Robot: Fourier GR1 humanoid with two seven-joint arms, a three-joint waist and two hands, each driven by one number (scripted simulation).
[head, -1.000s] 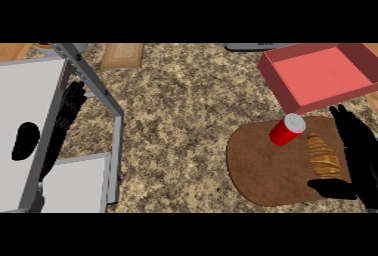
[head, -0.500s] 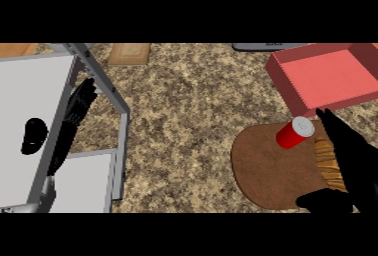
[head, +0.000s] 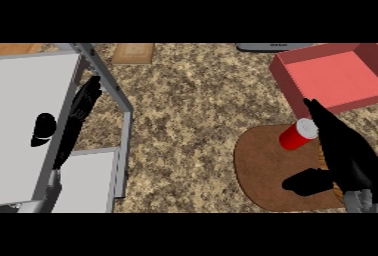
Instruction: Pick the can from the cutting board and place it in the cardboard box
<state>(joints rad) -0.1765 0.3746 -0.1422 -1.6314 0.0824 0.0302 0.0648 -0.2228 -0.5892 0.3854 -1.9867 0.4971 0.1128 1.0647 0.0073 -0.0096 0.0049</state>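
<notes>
On the round brown cutting board (head: 269, 172), the head view shows the red cylindrical can (head: 297, 136), pale-lidded, beside the right hand (head: 347, 155), perhaps touching its straight, unclosed fingers. Curl fingers and thumb round the smooth wall at mid-height before lifting toward the pink, flat-walled box (head: 332, 80). Left hand (head: 80, 112) rests open, fingers straight, at the grey-framed white shelf (head: 122, 107).

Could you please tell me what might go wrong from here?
The right hand sits open beside the can, not round it; closing could tip the can. The can stands near the board's far edge, so a push might send it onto the counter. The box's near wall is close; a low carry could clip it.
</notes>
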